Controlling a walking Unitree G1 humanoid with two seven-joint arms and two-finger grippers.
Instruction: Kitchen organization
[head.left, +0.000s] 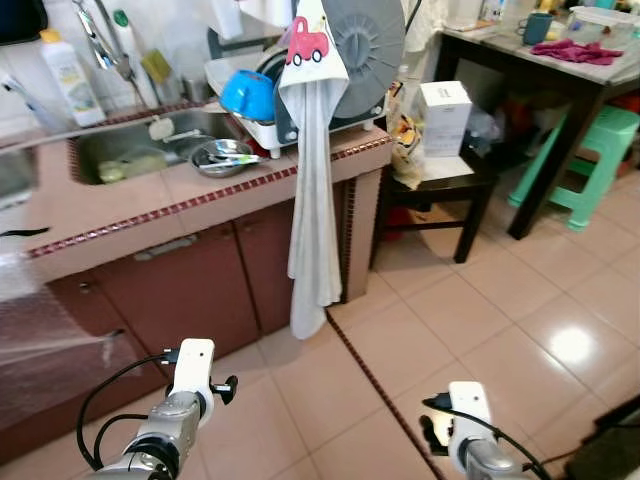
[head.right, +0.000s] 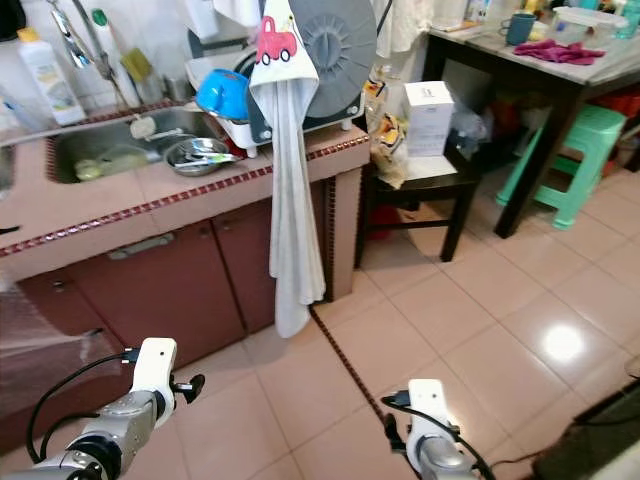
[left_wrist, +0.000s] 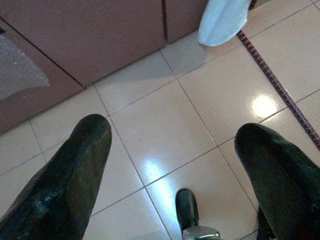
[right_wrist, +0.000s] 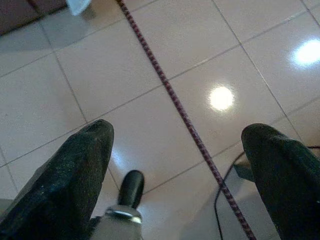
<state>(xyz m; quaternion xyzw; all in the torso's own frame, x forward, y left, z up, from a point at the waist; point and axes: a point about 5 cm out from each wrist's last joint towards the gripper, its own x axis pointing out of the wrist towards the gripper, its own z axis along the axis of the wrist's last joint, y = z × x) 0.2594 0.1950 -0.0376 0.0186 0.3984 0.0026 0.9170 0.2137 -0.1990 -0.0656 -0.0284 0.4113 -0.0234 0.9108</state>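
Note:
A tiled counter (head.left: 130, 205) with a steel sink (head.left: 120, 138) stands ahead to my left. A steel bowl (head.left: 222, 157) lies at the sink's edge. Beside it a white dish rack (head.left: 262, 128) holds a tipped blue bowl (head.left: 248, 94) and a large grey round lid (head.left: 365, 45). A long white towel (head.left: 313, 190) with a red car print hangs over the counter's end. Both arms hang low over the floor tiles. My left gripper (left_wrist: 172, 130) is open and holds nothing. My right gripper (right_wrist: 177, 129) is open too, above a dark tile strip (right_wrist: 170, 92).
Dark red cabinet doors (head.left: 190, 290) close the counter's front. A low dark stool (head.left: 440, 180) with a white box (head.left: 443, 115) stands right of the counter. Farther right are a dark table (head.left: 560, 75) with a mug (head.left: 537, 27) and pink cloth (head.left: 578, 50), and a green stool (head.left: 592, 160).

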